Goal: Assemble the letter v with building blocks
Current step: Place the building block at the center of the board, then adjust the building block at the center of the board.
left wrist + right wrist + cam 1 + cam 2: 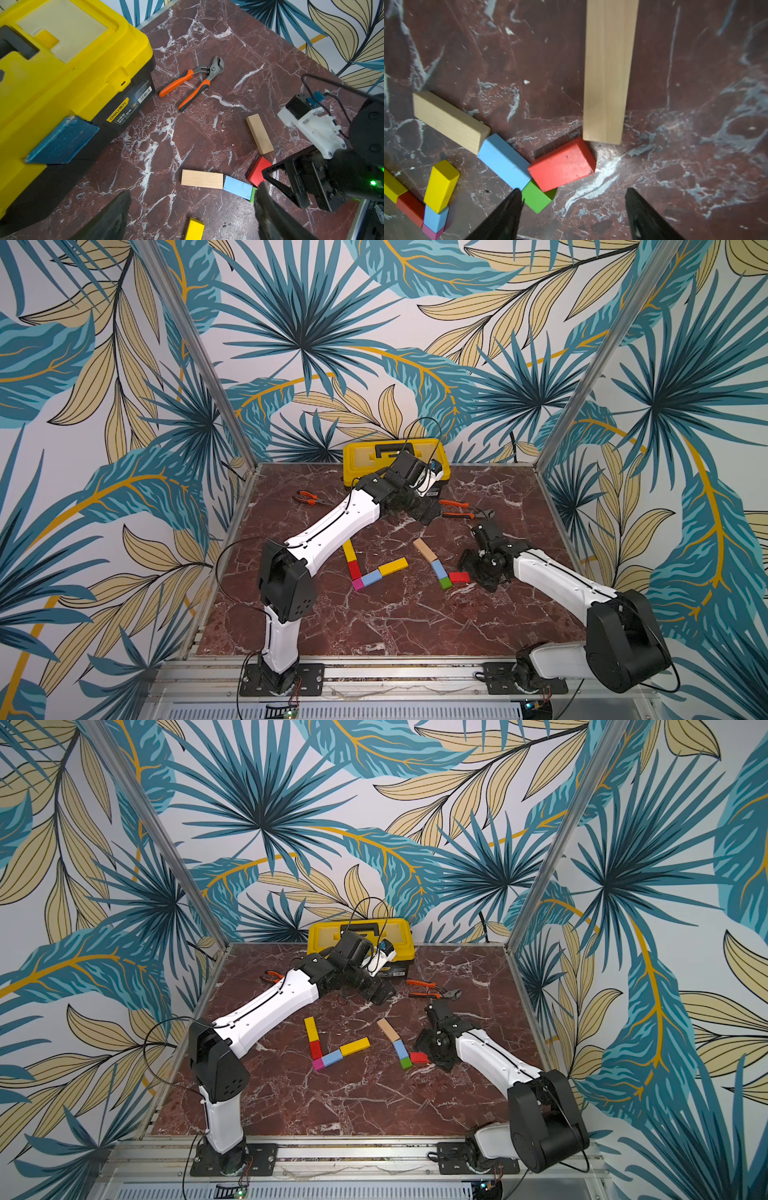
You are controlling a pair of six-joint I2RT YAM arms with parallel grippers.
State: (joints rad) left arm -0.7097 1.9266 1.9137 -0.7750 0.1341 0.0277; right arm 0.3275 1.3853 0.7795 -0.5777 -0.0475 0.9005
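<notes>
The right gripper is hovering with its jaws spread and empty just beside the red block, which is lying against the green cube and blue block, with a tan bar seemingly touching one corner. The left gripper is hanging likewise spread and empty near the yellow toolbox, while another five blocks are sitting in a V on the table.

Orange-handled pliers lie near a yellow toolbox on the marble tabletop. One tan bar butts a light-blue block; a red block sits just beside another tan bar.
</notes>
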